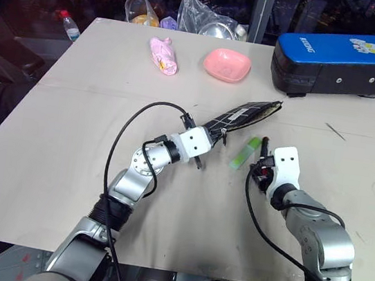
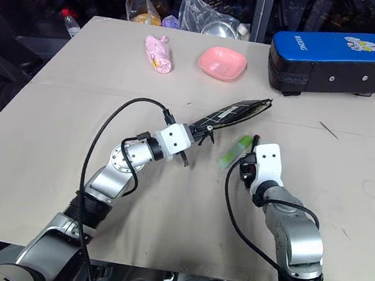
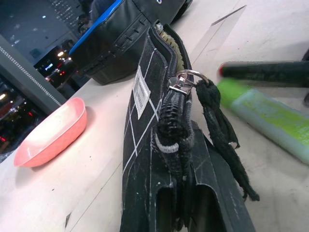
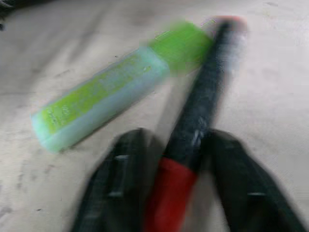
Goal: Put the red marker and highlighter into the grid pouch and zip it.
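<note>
nearest, the right gripper pinches the slim black red marker with red end, fingers clamped on its barrel, just above the beige tabletop. just left of it the flat light green highlighter lies on the table, close beside the marker. further left, the left gripper is clenched on the near end of the black grid pouch with white lines, holding it raised and tilted. farther off sit a pink bowl and a blue-topped black case.
</note>
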Controlling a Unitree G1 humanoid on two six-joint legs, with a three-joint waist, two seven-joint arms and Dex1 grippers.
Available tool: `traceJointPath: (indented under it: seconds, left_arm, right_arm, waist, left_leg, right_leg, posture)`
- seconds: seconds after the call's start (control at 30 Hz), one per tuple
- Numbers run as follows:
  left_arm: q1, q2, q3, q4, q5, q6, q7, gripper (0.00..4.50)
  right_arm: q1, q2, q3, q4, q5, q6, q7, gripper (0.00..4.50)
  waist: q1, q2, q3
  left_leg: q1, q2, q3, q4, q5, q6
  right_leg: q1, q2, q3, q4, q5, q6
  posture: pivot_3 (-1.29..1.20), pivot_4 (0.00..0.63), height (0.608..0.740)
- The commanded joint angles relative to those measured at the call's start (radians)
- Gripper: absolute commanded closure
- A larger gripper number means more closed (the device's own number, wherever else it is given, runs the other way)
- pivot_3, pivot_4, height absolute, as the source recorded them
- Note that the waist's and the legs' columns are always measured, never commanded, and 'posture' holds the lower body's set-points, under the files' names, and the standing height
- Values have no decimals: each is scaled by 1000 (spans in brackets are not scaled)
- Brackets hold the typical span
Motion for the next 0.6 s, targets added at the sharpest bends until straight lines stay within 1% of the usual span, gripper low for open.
traceJointPath:
  seconds: [0.03,0.13,0.2,0.23,0.3,0.37,0.43,0.47,0.5,0.6]
  left_arm:
    - [-15,-4,0,0,0,-27,5,4500]
    - [-17,-5,-5,9,3,-32,5,4500]
    - [-21,-6,-5,14,4,-34,5,4500]
    - [-23,-7,-4,16,3,-34,5,4500]
    - [-26,-9,-2,18,0,-33,5,4500]
    - [-26,-11,0,16,-8,-32,1,4500]
    - [-26,-11,3,13,-14,-32,-4,4500]
    - [-27,-11,4,13,-15,-32,-5,4500]
    - [-27,-10,5,14,-16,-33,-6,4500]
    - [-29,-8,5,18,-17,-38,-10,4500]
  right_arm:
    - [-22,78,-115,-1,11,40,-66,4229]
    - [-59,148,-183,-8,23,56,-105,4226]
    - [-84,172,-222,-12,21,56,-130,4226]
    - [-100,160,-235,-12,13,43,-137,4226]
    - [-135,86,-241,-6,0,-14,-107,4226]
    - [-149,-62,-182,4,-5,-109,12,4226]
    - [-130,-310,-70,38,-77,-291,182,4226]
    - [-123,-399,-34,60,-101,-375,244,4226]
    - [-117,-479,-13,82,-115,-413,291,4226]
    - [-127,-628,30,143,-167,-548,386,4226]
  waist:
    - [0,0,0]
    - [-1,0,0]
    - [-1,0,0]
    - [-1,0,0]
    - [-2,1,1]
    - [-1,1,1]
    - [-1,2,1]
    - [-3,2,1]
    - [-3,2,1]
    - [-8,2,2]
  left_leg:
    - [0,0,0,0,0,0]
    - [0,0,0,0,0,0]
    - [0,0,0,0,0,0]
    - [-1,0,0,0,0,0]
    - [-1,0,0,0,0,0]
    - [-1,0,1,0,0,0]
    - [-1,-1,1,0,-2,3]
    - [-1,-1,1,0,-2,4]
    - [-1,-1,2,-1,-3,4]
    - [0,0,2,-2,-2,4]
  right_leg:
    - [0,0,0,0,0,0]
    - [0,0,0,0,0,0]
    - [0,0,0,0,0,0]
    - [0,0,0,0,0,0]
    - [-1,0,0,0,0,0]
    - [-1,0,1,0,0,0]
    - [-1,0,1,0,0,0]
    - [-1,0,1,-1,0,0]
    - [-2,0,2,-1,0,0]
    - [-1,2,2,-2,0,0]
  posture:
    - [0,150,686]
    - [0,150,686]
    - [0,150,686]
    - [0,150,686]
    - [0,150,686]
    - [0,150,686]
    - [0,150,686]
    - [0,150,686]
    - [0,150,686]
    - [0,150,686]
